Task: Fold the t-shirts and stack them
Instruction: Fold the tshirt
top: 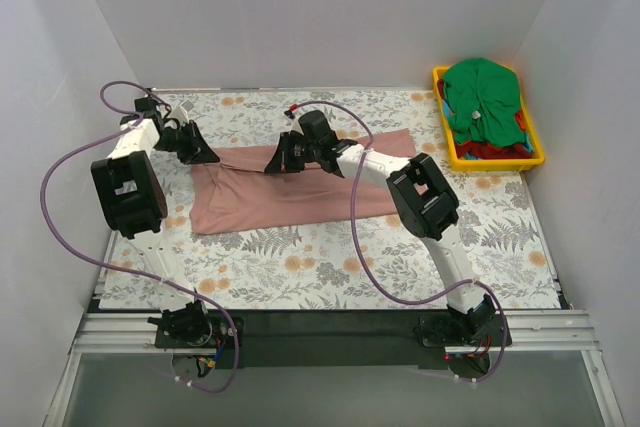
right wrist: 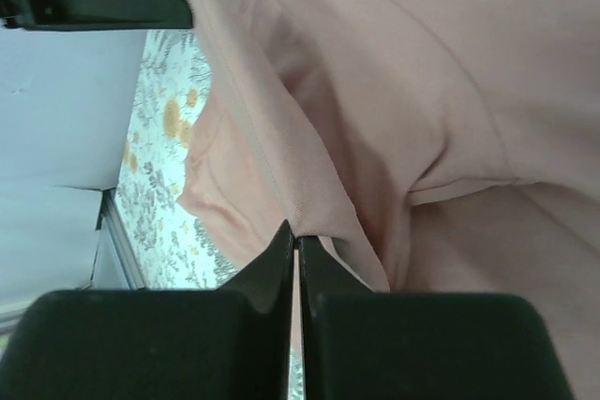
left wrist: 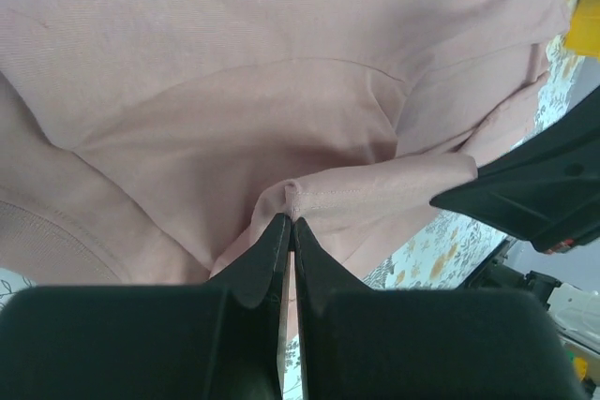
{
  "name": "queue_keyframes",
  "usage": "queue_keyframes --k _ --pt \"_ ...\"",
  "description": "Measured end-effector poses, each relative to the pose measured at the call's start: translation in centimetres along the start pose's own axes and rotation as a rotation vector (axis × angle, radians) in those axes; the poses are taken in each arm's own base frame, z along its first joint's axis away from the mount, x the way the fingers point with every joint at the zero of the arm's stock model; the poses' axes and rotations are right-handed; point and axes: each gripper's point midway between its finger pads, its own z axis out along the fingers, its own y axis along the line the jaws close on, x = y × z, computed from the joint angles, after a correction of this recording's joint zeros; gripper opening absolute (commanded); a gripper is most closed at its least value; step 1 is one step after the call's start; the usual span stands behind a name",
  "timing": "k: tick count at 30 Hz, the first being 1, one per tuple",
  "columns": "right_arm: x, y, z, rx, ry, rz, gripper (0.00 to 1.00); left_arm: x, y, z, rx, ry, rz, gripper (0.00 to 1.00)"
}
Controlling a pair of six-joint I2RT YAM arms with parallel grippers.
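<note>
A dusty pink t-shirt (top: 290, 195) lies spread across the middle of the floral table cover. My left gripper (top: 207, 156) is at the shirt's far left corner, shut on a hemmed edge of the pink cloth (left wrist: 375, 189). My right gripper (top: 276, 160) is at the shirt's far edge near the middle, shut on a fold of the same pink shirt (right wrist: 309, 203). A bright green t-shirt (top: 482, 95) lies bunched on top of red cloth (top: 492, 150) in the bin at the far right.
The yellow plastic bin (top: 440, 107) stands at the far right corner. White walls enclose the table on three sides. The right arm's black gripper body (left wrist: 534, 189) shows at the right of the left wrist view. Purple cables loop beside both arms.
</note>
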Motion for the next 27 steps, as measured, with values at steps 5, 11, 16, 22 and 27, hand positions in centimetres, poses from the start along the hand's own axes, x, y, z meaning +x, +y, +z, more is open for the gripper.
queue_keyframes --k 5,11,16,22,27 --pt "0.4 -2.6 0.6 0.035 0.013 0.017 0.55 -0.2 0.5 0.5 -0.009 -0.005 -0.021 0.29" --pt "-0.8 -4.2 -0.1 0.055 -0.009 -0.004 0.66 -1.1 0.5 0.5 -0.01 -0.038 -0.025 0.36" --pt "-3.3 -5.4 -3.7 0.054 -0.028 -0.092 0.55 -0.7 -0.9 -0.8 0.001 -0.072 0.012 0.28" --pt "-8.5 -5.1 -12.9 0.089 -0.061 -0.36 0.22 3.5 -4.8 -1.9 0.012 -0.064 0.086 0.12" --pt "-8.5 -6.4 -18.1 0.175 -0.018 -0.506 0.13 6.1 -7.1 1.4 0.032 0.023 0.127 0.12"
